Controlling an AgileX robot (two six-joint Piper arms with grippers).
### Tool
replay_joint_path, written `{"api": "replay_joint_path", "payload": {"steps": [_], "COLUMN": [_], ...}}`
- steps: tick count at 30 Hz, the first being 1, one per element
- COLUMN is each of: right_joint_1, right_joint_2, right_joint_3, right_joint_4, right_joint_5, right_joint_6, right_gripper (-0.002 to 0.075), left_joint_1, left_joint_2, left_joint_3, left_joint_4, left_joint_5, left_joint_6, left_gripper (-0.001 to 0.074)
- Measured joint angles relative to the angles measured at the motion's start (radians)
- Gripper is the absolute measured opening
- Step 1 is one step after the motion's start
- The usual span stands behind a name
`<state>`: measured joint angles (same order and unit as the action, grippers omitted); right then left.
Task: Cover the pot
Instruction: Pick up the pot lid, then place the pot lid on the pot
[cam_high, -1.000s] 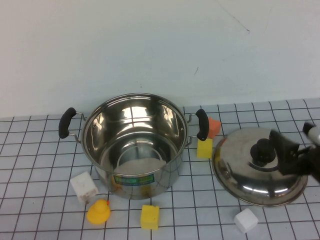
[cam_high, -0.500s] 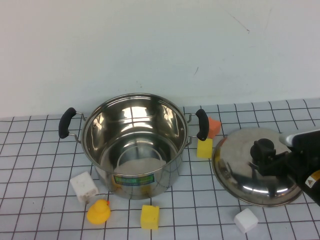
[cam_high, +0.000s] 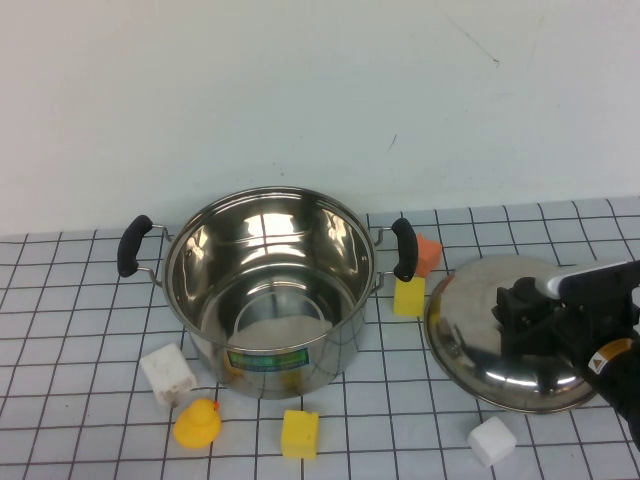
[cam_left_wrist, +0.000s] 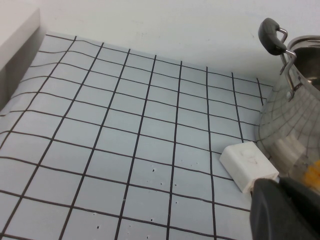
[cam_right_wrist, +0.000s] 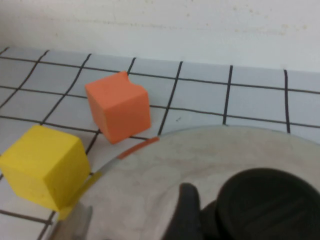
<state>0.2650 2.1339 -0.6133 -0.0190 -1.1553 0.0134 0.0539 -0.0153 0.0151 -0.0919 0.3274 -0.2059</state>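
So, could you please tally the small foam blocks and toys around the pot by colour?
White blocks: 2
Yellow blocks: 2
Orange block: 1
Yellow duck: 1
Total: 6
The right gripper is at the lid knob; the left gripper sits near the pot.

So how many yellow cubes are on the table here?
2. One yellow cube sits between the pot and the lid; the other lies in front of the pot. Others may be hidden.
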Motion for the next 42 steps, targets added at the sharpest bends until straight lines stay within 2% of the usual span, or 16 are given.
{"api": "replay_joint_path", "payload": {"steps": [3, 5, 6, 15, 19, 24, 28, 35, 38, 42], "right_joint_1": [0.004, 0.004, 0.004, 0.004, 0.004, 0.004, 0.004, 0.006, 0.040, 0.139], "right_joint_2": [0.005, 0.004, 0.004, -0.118, -0.316, -0.597, -0.827, -1.049, -1.052, -0.980], "right_joint_3": [-0.002, -0.002, -0.002, 0.075, 0.162, 0.223, 0.195, -0.043, -0.148, -0.246], "right_joint_4": [-0.004, -0.011, -0.011, 0.069, 0.126, 0.109, -0.017, -0.246, -0.319, -0.352], "right_joint_5": [-0.009, -0.016, -0.025, 0.028, 0.032, 0.082, 0.283, 0.760, 0.862, 0.885], "right_joint_6": [0.000, 0.007, 0.007, 0.018, 0.018, 0.018, 0.039, 0.155, 0.229, 0.254], "right_gripper": [0.0488, 0.0367, 0.0346, 0.0348, 0.0348, 0.0348, 0.0347, 0.0347, 0.0347, 0.0347], "left_joint_1": [0.000, 0.000, 0.000, 0.000, 0.000, 0.000, 0.000, 0.000, 0.000, 0.000], "left_joint_2": [0.000, 0.000, 0.000, 0.000, 0.000, 0.000, 0.000, 0.000, 0.000, 0.000], "left_joint_3": [0.000, 0.000, 0.000, 0.000, 0.000, 0.000, 0.000, 0.000, 0.000, 0.000], "left_joint_4": [0.000, 0.000, 0.000, -0.001, -0.001, -0.001, -0.002, -0.002, -0.002, -0.003], "left_joint_5": [0.000, 0.000, 0.000, 0.000, 0.000, 0.000, 0.000, 0.000, 0.000, 0.000], "left_joint_6": [0.000, 0.000, 0.000, 0.000, 0.000, 0.002, 0.002, 0.002, 0.002, 0.002], "left_gripper": [-0.0003, -0.0003, -0.0003, -0.0003, -0.0003, -0.0003, -0.0003, -0.0003, -0.0003, -0.0003]}}
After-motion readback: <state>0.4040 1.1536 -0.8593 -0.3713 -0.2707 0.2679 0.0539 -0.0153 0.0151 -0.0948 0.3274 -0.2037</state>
